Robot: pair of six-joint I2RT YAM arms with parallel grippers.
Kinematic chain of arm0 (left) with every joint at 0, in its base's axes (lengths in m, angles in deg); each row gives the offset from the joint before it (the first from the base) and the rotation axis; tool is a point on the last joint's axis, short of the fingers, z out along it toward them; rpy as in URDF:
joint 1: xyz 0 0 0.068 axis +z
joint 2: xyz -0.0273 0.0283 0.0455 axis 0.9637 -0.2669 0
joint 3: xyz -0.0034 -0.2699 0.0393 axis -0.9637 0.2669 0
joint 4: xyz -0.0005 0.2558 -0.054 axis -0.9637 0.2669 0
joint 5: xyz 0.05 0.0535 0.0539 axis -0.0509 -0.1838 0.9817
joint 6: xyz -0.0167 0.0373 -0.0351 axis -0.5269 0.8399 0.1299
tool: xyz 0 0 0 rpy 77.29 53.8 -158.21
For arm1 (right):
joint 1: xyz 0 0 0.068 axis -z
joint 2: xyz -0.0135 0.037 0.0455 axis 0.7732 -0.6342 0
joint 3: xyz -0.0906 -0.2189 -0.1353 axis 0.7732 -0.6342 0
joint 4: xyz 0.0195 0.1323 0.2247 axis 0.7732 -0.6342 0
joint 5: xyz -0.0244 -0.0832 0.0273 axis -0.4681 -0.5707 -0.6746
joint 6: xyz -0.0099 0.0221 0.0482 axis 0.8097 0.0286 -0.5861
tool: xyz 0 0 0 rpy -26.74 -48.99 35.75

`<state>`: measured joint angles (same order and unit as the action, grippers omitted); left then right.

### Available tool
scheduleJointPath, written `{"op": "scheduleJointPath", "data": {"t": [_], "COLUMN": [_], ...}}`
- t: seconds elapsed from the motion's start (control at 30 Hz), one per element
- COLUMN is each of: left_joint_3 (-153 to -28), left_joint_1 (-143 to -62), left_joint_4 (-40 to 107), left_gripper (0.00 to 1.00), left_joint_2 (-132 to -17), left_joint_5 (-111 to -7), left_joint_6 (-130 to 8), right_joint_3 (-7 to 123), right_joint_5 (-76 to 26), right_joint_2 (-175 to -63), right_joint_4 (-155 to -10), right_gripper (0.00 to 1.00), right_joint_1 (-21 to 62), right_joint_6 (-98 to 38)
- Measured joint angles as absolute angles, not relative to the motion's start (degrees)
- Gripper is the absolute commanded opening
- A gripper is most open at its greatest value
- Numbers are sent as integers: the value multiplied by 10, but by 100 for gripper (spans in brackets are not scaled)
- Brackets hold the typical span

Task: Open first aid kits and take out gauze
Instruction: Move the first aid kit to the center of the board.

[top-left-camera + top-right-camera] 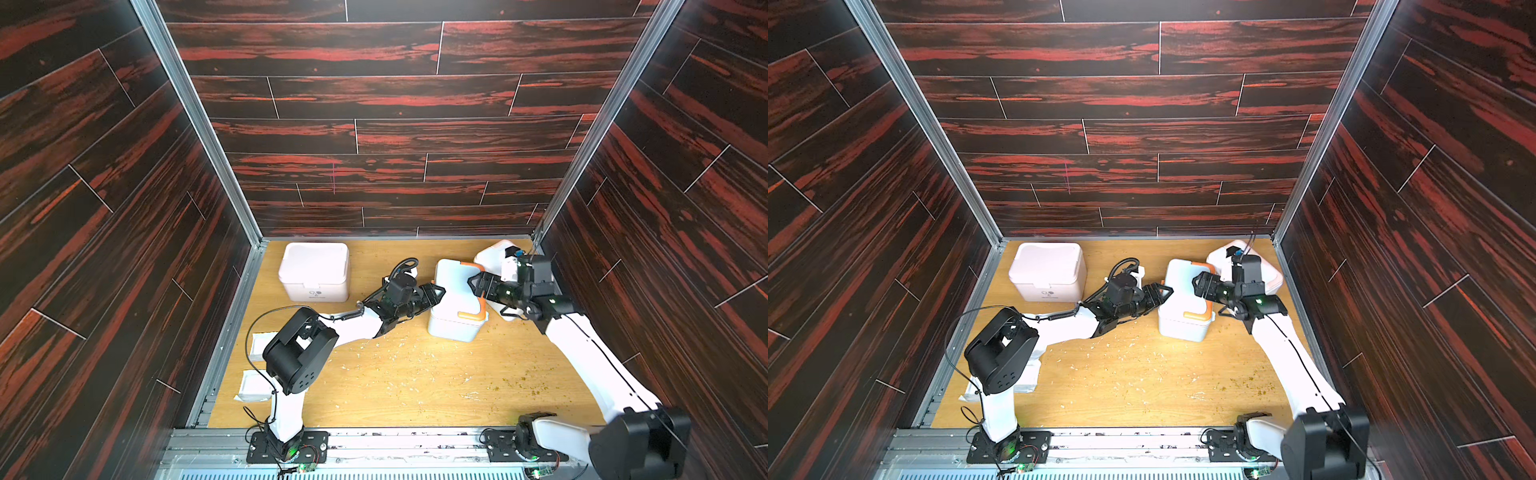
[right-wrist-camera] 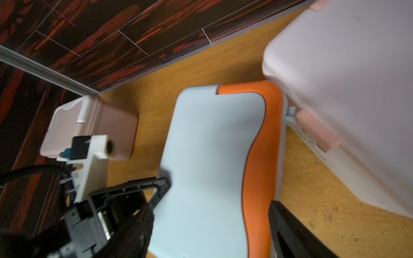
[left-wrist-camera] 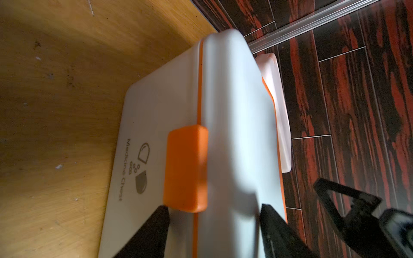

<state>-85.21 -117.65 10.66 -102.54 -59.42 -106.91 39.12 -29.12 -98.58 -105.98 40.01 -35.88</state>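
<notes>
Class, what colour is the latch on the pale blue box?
The latch is orange, clearest in the left wrist view.

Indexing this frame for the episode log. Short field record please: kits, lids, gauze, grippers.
blue-white kit: table centre, lid shut, orange latch down
back-left pink kit: lid shut, no gripper near
back-right pink kit: partly hidden in both top views, looks shut
gauze packets: white, lying at the table's left edge, outside the kits
left gripper: jaws straddle the blue-white kit's latch edge; grip unclear
right gripper: open, over the blue-white kit's lid by its orange handle
</notes>
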Motion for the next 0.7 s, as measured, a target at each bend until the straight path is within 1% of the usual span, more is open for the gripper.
{"op": "scheduleJointPath", "data": {"t": [0.27,0.47,0.7], "left_joint_3": [-826,-810,-769], "left_joint_1": [-1182,-1185,-1188], "left_joint_4": [48,24,8], "left_gripper": [73,77,82], "left_joint_2": [-1032,-1032,-1007], "left_joint_5": [-587,-586,-596], "left_joint_6": [-1102,-1111,-1107], "right_joint_3": [298,273,242], "right_joint_5": [-238,-211,-194], "right_joint_2": [-892,-841,-850], "right_joint_4": [-1104,-1119,-1110], "right_gripper": [78,76,72], "right_joint_1": [374,347,301], "right_joint_6": [-373,-402,-435]}}
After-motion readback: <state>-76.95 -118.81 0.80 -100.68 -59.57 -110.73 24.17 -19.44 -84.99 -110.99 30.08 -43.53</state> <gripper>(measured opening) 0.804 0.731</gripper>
